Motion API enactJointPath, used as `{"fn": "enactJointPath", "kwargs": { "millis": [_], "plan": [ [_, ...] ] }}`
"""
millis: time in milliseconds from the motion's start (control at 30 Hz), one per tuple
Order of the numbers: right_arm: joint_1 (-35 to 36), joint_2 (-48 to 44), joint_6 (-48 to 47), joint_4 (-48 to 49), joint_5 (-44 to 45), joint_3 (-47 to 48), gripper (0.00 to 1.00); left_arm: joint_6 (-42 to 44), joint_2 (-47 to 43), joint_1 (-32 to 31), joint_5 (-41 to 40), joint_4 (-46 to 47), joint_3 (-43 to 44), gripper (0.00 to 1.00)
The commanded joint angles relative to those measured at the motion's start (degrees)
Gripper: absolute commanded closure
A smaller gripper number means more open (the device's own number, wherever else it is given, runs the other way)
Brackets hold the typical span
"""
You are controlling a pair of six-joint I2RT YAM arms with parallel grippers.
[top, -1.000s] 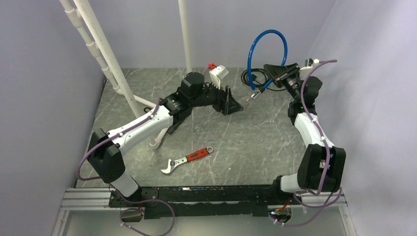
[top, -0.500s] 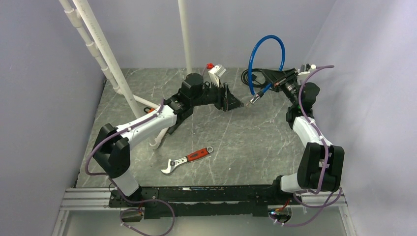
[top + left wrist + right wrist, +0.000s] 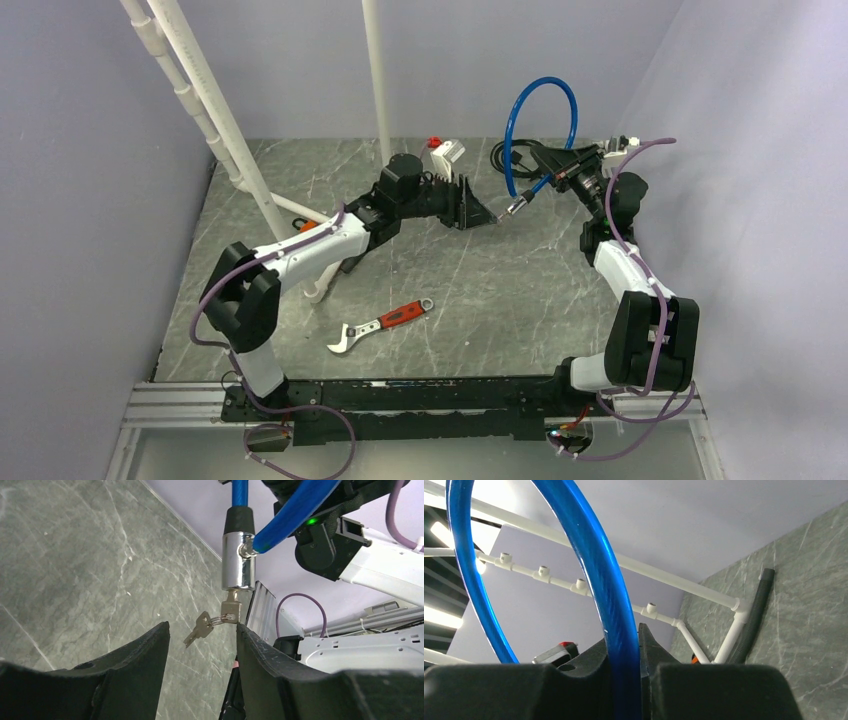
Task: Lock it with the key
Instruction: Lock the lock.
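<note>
Bracketed, ungripped: small metal key (image 3: 231, 611)
Right gripper (image 3: 624, 645) clamps blue cable loop (image 3: 594, 565), steadying chrome lock cylinder (image 3: 238, 562) at 12 o'clock; left gripper (image 3: 202, 628) gapes astride.

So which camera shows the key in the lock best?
Left wrist: the key sits close and sharp in the chrome lock, a spare dangling beside it. Top external shows the lock only as a tiny speck; right wrist shows just the blue cable.
</note>
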Motion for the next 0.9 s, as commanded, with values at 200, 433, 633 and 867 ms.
{"fn": "enactJointPath", "kwargs": {
  "millis": [200,433,633,867],
  "plan": [
    [1.0,-2.4,1.5,6.4,0.9,0.3,1.00,-0.5,1.5,-1.0,2.8,2.4,3.8,0.45],
    [1.0,-2.2,1.3,6.5,1.0,0.4,1.00,-0.7,-0.9,-1.4,4.1,6.5,0.9,0.44],
    [1.0,-2.0,1.1,6.5,1.0,0.3,1.00,0.8,-1.5,-1.4,3.8,5.8,0.7,0.48],
    [1.0,-2.1,1.1,6.7,1.0,0.5,1.00,-2.6,0.7,-1.3,5.2,4.7,2.4,0.54]
  ]
}}
